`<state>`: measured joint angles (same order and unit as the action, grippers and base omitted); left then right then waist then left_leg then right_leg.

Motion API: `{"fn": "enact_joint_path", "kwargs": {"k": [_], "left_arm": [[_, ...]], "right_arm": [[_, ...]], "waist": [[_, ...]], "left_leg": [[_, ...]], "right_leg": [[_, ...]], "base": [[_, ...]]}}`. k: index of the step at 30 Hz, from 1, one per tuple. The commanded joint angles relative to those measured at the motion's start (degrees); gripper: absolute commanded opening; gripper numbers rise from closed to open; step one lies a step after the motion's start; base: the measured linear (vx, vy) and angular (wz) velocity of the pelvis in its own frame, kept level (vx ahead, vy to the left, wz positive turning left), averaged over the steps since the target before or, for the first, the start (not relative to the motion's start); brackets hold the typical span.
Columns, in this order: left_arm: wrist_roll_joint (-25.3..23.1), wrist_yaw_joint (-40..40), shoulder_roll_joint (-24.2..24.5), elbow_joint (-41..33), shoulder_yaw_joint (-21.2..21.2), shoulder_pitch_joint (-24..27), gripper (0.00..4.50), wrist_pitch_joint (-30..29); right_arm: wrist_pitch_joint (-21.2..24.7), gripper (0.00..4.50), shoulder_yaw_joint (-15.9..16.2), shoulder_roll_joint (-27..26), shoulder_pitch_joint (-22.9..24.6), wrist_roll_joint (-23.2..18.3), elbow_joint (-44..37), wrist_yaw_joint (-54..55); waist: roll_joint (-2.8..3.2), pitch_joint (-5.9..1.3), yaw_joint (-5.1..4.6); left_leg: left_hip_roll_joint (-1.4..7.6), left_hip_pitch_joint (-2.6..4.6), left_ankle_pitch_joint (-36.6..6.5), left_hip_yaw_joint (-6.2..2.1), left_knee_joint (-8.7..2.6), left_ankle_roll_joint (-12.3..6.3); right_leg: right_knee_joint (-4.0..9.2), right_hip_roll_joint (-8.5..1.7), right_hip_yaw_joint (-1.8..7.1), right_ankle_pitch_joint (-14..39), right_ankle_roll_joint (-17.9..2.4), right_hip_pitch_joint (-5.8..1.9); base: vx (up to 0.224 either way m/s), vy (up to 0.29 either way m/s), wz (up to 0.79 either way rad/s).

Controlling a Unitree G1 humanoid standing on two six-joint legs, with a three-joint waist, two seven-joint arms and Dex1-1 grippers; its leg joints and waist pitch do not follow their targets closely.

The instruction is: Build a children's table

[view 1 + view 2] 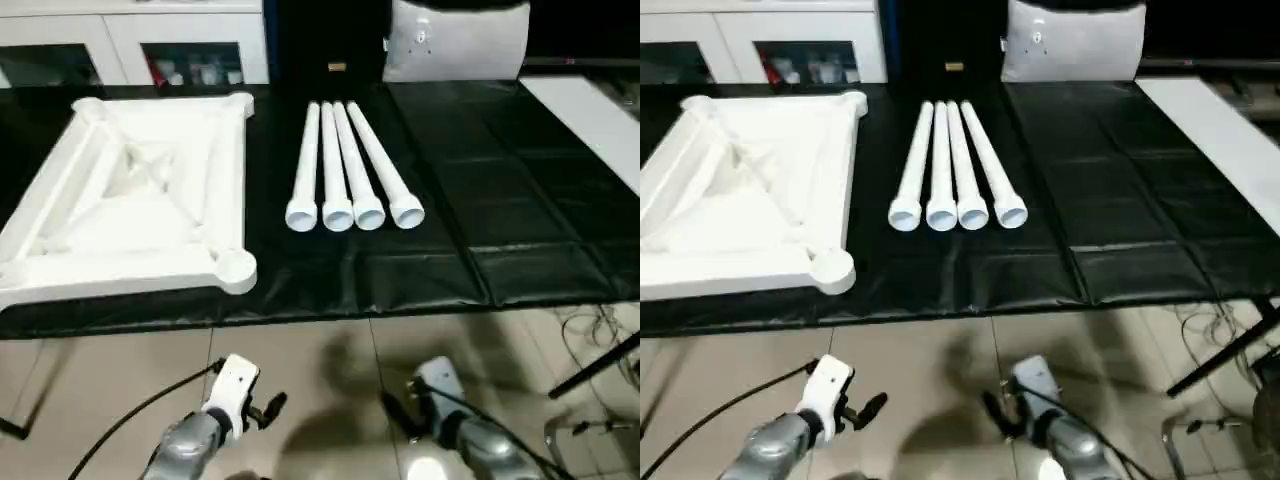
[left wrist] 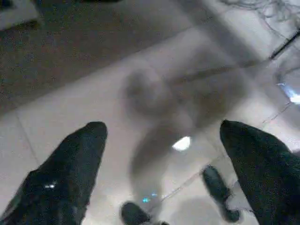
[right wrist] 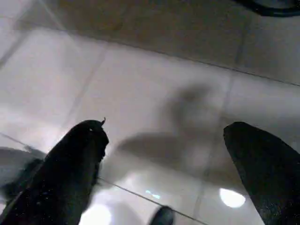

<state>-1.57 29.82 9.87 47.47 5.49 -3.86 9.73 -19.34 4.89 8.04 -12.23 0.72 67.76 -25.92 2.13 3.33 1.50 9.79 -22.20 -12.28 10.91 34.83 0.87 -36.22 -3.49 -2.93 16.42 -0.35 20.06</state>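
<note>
Item: children's table, unassembled, laid out on a worktop (image 1: pixel 520 200) covered in black sheeting. Table top (image 1: pixel 130 190): white plastic, lying underside up with its ribs and round corner sockets exposed, the nearest socket (image 1: pixel 235 267) close to the worktop's front edge. Legs (image 1: pixel 350 165): four, white, tapered, lying side by side in a slight fan, just beside the table top on its right, wide open ends toward the robot. Behind the legs, at the worktop's far edge, a grey cushion (image 1: pixel 455 40); behind the table top, a white cabinet (image 1: pixel 130 40) with glass doors. Left hand (image 1: pixel 268 408): fingers spread wide, holding nothing, low over the tiled floor (image 1: pixel 330 370), well short of the worktop's front edge. Right hand (image 1: pixel 400 410): likewise wide open and empty, near the left hand and in front of the legs. Status, as judged: no leg fitted; the step in hand is the reach for a first leg. Handling note: take an outer leg of the row so the fingers can close around it without nudging its neighbours; grip near the middle for balance; bring its mating end square over a corner socket before pressing down, with the other hand steadying the table top, which may slide on the slick sheeting.
</note>
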Motion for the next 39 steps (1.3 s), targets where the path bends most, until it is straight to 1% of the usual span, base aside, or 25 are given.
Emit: {"fn": "enact_joint_path", "kwargs": {"k": [1,2,5,6,8,9,11,12,14,16,19,21,24,25,26,27,28,29,30,31,33,35,36,38,39], "left_arm": [[1.28,3.77,1.15,-6.29,1.3,2.77,4.42,-2.33],[1.28,3.77,1.15,-6.29,1.3,2.77,4.42,-2.33],[6.27,7.16,2.87,-20.59,1.16,9.53,4.42,-5.14],[7.2,7.77,3.17,-23.4,0.97,10.79,4.42,-6.13],[9.52,9.04,4.68,-32.15,0.81,14.88,4.42,-7.62],[11.2,9.42,5.63,-39.17,0.19,17.72,4.42,-9.83],[11.75,9.41,5.91,-41.58,-0.08,18.64,4.42,-10.54],[13.12,9.71,6.33,-45.14,-0.45,19.69,4.42,-11.75],[15.22,10.26,6.89,-50.44,-0.7,21.05,4.42,-14.21],[16.17,11.04,7.28,-52.41,-0.38,21.46,4.42,-14.89],[19.3,12.02,10.35,-64.42,0.57,26.03,4.42,-17.93],[20.34,11.24,10.92,-68.27,0.44,26.76,4.42,-20.04],[21.61,9.76,11.63,-73.95,-0.35,27.55,4.42,-23.12],[23.71,7.37,12.12,-80.48,-2.03,27.72,4.42,-26.86],[24.52,6.31,12.18,-82.74,-2.78,27.41,4.42,-28.37],[24.96,4.96,12.15,-84.7,-3.72,26.7,4.42,-29.78],[25.17,3.51,12.26,-86.12,-4.52,25.97,4.42,-31.05],[24.8,-0.14,11.85,-87.21,-6.58,23.06,4.42,-33.7],[24.8,-0.14,11.85,-87.21,-6.58,23.06,4.42,-33.7],[23.21,-3.79,9.98,-85.69,-7.94,19.28,4.42,-34.89],[21.26,-5.91,8.99,-83.57,-8.27,16.98,4.42,-35.51],[17.59,-8.71,8.22,-80.02,-8.03,13.71,4.42,-35.42],[17.26,-10.93,7.94,-78.6,-8.16,11.65,4.42,-37.05],[17.64,-12.47,7.34,-76.7,-8.72,9.7,4.42,-37.68],[17.85,-13.71,6.83,-73.86,-9.16,7.21,4.42,-38.07]], "right_arm": [[-1.06,4.5,-0.25,0.08,1.03,-0.5,-1.82,-3.03],[-1.06,4.5,-0.25,0.08,1.03,-0.5,-1.82,-3.03],[-1.79,4.5,0.76,1.39,4.18,-3.76,-9.41,-13.38],[-1.78,4.5,0.72,1.76,4.83,-4.61,-11.21,-15.26],[0.07,4.5,1.12,3.72,8.1,-8.12,-20.36,-20.57],[2.2,4.5,0.85,5.06,10.45,-10.95,-27.62,-22.99],[3.27,4.5,0.63,5.55,11.27,-12.15,-30.31,-23.79],[4.68,4.5,0.81,6.86,12.9,-13.9,-35.22,-25.3],[7.04,4.5,0.89,8.88,15.33,-16.13,-42.42,-28.04],[8.62,4.5,1.03,10.3,16.81,-17.34,-47.03,-29.3],[18.14,4.5,-0.26,16.27,22.49,-25.86,-66.88,-31.57],[20.43,4.5,-0.85,17.41,23.11,-27.68,-69.95,-31.63],[24.46,4.5,-1.8,18.95,24.29,-31.33,-75.09,-30.98],[26.48,4.5,-3.34,19.6,25.38,-33.52,-80.16,-28.74],[26.63,4.5,-4.18,19.26,25.57,-33.58,-81.66,-27.4],[27.01,4.5,-4.96,18.77,25.52,-34.0,-83.02,-25.87],[28.0,4.5,-5.58,18.58,25.57,-34.54,-84.49,-24.25],[29.27,4.5,-6.29,18.19,25.43,-33.18,-86.62,-20.57],[29.27,4.5,-6.29,18.19,25.43,-33.18,-86.62,-20.57],[29.76,4.5,-7.0,16.71,24.73,-30.43,-87.32,-16.09],[30.65,4.5,-7.6,15.03,23.77,-27.89,-87.24,-11.53],[34.59,4.5,-7.62,12.71,21.33,-23.11,-86.43,-3.08],[38.6,4.5,-7.17,11.98,19.19,-21.11,-85.6,1.67],[39.39,4.5,-7.76,10.04,17.23,-21.48,-84.01,4.99],[39.4,4.5,-8.54,7.6,14.93,-21.8,-81.92,8.55]], "waist": [[-0.2,-1.27,0.02],[-0.2,-1.25,0.01],[-0.42,-0.68,0.27],[-0.65,-0.49,0.48],[-1.21,0.12,0.63],[-1.4,0.39,0.5],[-1.55,0.64,0.52],[-1.66,1.23,0.28],[-1.76,1.53,0.62],[-1.87,1.7,0.53],[-2.01,1.3,0.82],[-1.79,1.01,0.46],[-1.84,1.13,0.7],[-1.46,0.42,0.84],[-1.56,0.53,0.84],[-1.19,-0.62,1.32],[-0.72,-0.81,1.56],[-1.1,-0.7,1.47],[-0.98,-0.72,1.73],[-0.55,-0.56,2.07],[-0.62,-0.47,2.04],[-0.63,-0.93,2.21],[-0.62,-1.47,2.27],[-0.63,-1.89,2.11],[-0.17,-2.11,2.16]], "left_leg": [[5.48,0.57,-9.69,-2.21,-5.0,-7.86],[5.42,0.6,-9.5,-2.14,-4.98,-7.96],[5.7,0.32,-7.23,-2.16,-5.0,-9.16],[5.73,0.26,-4.66,-2.08,-4.7,-11.02],[5.91,0.08,-4.28,-2.12,-4.87,-12.08],[5.93,0.26,-5.77,-2.04,-5.15,-11.82],[5.98,0.29,-6.37,-2.15,-5.26,-11.45],[5.65,0.49,-8.19,-1.97,-5.65,-10.27],[5.87,0.59,-10.29,-2.05,-5.93,-8.56],[5.5,0.62,-8.99,-1.96,-5.83,-8.03],[5.45,0.71,-4.31,-2.31,-5.28,-9.2],[5.15,0.81,-4.57,-2.2,-5.36,-9.38],[5.27,0.89,-6.04,-2.21,-5.52,-7.83],[5.07,1.08,-6.53,-2.18,-5.36,-7.24],[5.2,1.22,-6.19,-2.12,-5.43,-6.52],[4.92,1.15,-3.65,-2.2,-4.85,-6.46],[4.62,1.12,-3.0,-2.18,-4.72,-6.29],[4.59,1.17,-2.83,-2.01,-4.79,-6.13],[4.34,1.25,-3.5,-2.06,-4.81,-5.5],[4.2,1.4,-6.51,-1.98,-4.98,-4.18],[4.16,1.57,-8.76,-1.89,-5.2,-2.08],[3.91,1.67,-8.16,-2.11,-5.18,-0.33],[3.8,1.76,-6.87,-2.15,-5.03,0.72],[3.56,1.83,-5.7,-2.08,-4.84,0.93],[3.35,1.92,-5.33,-2.05,-4.72,1.13]], "right_leg": [[4.16,-6.49,3.3,-7.81,-17.62,-0.72],[4.18,-6.34,3.31,-7.56,-17.54,-0.73],[3.71,-6.18,3.4,-10.64,-17.02,-0.7],[3.2,-5.86,3.29,-15.69,-16.65,-0.46],[3.04,-5.68,3.17,-17.52,-16.13,-0.39],[3.32,-5.56,3.17,-15.72,-15.97,-0.21],[3.44,-5.64,3.37,-14.93,-15.88,-0.31],[3.99,-5.34,3.5,-10.98,-15.99,-0.1],[4.47,-5.66,3.83,-7.06,-15.28,-0.14],[4.54,-5.29,3.9,-7.76,-14.81,-0.17],[3.84,-5.36,3.92,-15.6,-12.38,-0.94],[4.0,-5.29,3.61,-15.38,-12.46,-0.76],[4.33,-5.21,3.73,-11.22,-13.29,-0.82],[4.31,-5.18,3.61,-9.25,-13.49,-1.01],[4.3,-5.15,3.69,-9.2,-13.59,-0.98],[3.9,-5.03,3.48,-11.95,-14.04,-1.4],[3.86,-5.0,3.38,-12.16,-13.98,-1.38],[4.12,-4.8,3.42,-12.15,-13.49,-1.33],[4.26,-4.75,3.34,-10.24,-13.0,-1.26],[4.7,-5.02,3.41,-4.56,-12.61,-1.2],[5.34,-4.99,3.57,1.6,-11.8,-1.11],[5.34,-4.89,3.65,4.83,-10.26,-1.18],[5.13,-4.72,3.69,3.83,-8.97,-1.23],[4.82,-4.52,3.67,1.64,-9.02,-1.25],[4.71,-4.54,3.66,0.54,-9.38,-0.98]], "base": [[0.0,0.0,0.0],[0.0,0.0,0.0],[0.0,0.0,0.0],[0.0,0.0,0.0],[0.0,0.0,0.0],[0.0,0.0,0.0],[0.0,0.0,0.0],[0.0,0.0,0.0],[0.0,0.0,0.0],[0.0,0.0,0.0],[0.0,0.0,0.0],[0.0,0.0,0.0],[0.0,0.0,0.0],[0.0,0.0,0.0],[0.0,0.0,0.0],[0.0,0.0,0.0],[0.0,0.0,0.0],[0.0,0.0,0.0],[0.0,0.0,0.0],[0.0,0.0,0.0],[0.0,0.0,0.0],[0.0,0.0,0.0],[0.0,0.0,0.0],[0.0,0.0,0.0],[0.0,0.0,0.0]]}}
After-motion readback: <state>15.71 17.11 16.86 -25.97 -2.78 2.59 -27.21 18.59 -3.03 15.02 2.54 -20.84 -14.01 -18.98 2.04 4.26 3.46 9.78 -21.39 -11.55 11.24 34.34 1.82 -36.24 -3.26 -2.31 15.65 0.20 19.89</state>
